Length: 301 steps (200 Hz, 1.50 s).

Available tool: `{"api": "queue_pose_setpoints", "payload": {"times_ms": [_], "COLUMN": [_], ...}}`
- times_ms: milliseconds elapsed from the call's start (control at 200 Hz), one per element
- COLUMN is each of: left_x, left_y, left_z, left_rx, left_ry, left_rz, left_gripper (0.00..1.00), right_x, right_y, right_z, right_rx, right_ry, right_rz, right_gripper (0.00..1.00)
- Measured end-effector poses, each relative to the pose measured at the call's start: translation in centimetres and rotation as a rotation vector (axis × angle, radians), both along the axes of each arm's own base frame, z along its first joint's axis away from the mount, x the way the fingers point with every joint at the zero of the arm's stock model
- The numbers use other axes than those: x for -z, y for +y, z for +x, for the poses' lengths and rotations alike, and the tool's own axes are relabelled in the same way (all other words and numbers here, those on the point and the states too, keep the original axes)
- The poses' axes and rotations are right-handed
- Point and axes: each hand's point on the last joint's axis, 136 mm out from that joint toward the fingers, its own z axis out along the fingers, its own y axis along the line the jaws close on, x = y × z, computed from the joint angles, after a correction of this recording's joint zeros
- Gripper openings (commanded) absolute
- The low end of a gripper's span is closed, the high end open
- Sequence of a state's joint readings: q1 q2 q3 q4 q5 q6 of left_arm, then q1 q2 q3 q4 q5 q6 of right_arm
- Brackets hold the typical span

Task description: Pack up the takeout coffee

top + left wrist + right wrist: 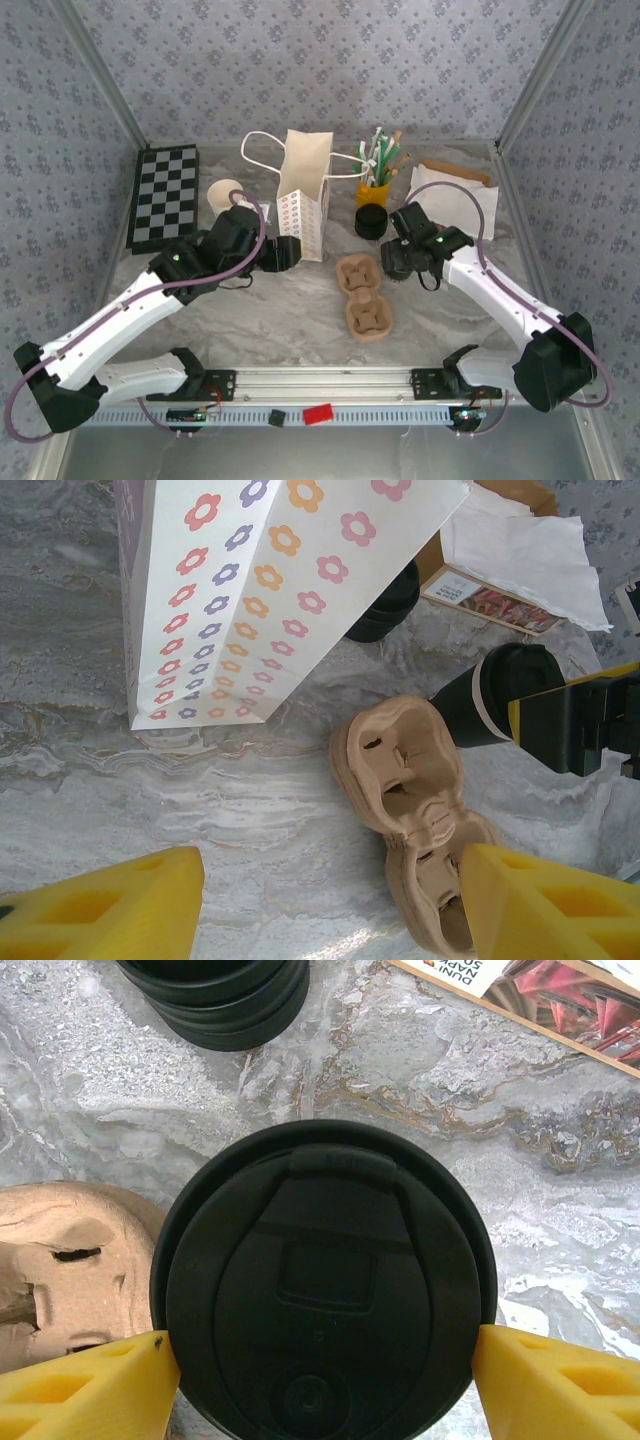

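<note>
Takeout coffee (325, 1290) sits directly under the right gripper (325, 1360), its round black lid centred between the two yellow fingertips (90, 1385). The cup's long axis is upright and runs straight along that gripper's line of sight. The jaws stand wide on either side of the cup. The fingertips show in front of the lid's rim, so the contact is hidden, and it cannot be told whether they pinch the cup or merely bracket it. The coming move likely turns on the moulded pulp carrier (400, 780), which lies just to the right gripper's left with its nearest pocket close beside the cup. A short sideways carry would probably be enough to reach it. The right arm is plainly the nearer one. The left gripper (325, 915) is spread and holds nothing, and the cup lies ahead of it and off to its right, across the carrier. The flowered paper bag (260, 590) stands ahead of the left gripper on the counter (200, 800). From above, the right wrist view shows the lid seated flat, but the cup wall is hidden beneath it. The left wrist view gives the dark side wall, a pale band under the lid, and one finger with its tip at the lid. Neither view settles whether the base touches the counter.
</note>
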<state>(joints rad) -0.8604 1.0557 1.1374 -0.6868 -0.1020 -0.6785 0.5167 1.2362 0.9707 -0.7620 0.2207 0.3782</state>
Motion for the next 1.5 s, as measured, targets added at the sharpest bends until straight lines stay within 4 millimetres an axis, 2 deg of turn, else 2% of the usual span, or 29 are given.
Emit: {"api": "queue_pose_setpoints", "payload": {"times_ms": [355,595,735,1169,1504], "left_x": [0.0,0.0,0.0,0.0,0.4], "left_y": [0.0,0.1,0.1,0.2,0.1], "left_z": [0.0,0.0,0.1,0.2,0.4], "left_rx": [-0.001,-0.003,-0.005,-0.014,-0.014], "left_ry": [0.0,-0.002,-0.003,-0.008,0.0], "left_rz": [0.0,0.002,0.003,0.009,0.019], "left_gripper": [0.69,0.69,0.69,0.69,0.69], "right_x": [-0.1,-0.5,-0.8,0.5,0.8], "right_y": [0.0,-0.4,0.2,0.3,0.3], "right_z": [-0.2,0.3,0.9,1.2,1.2], "right_rx": [-0.001,0.023,0.017,0.02,0.025], "right_ry": [0.018,0.023,0.027,0.09,0.118], "right_rz": [0.015,0.05,0.06,0.033,0.029], "right_gripper": [0.91,0.88,0.85,0.79,0.8]}}
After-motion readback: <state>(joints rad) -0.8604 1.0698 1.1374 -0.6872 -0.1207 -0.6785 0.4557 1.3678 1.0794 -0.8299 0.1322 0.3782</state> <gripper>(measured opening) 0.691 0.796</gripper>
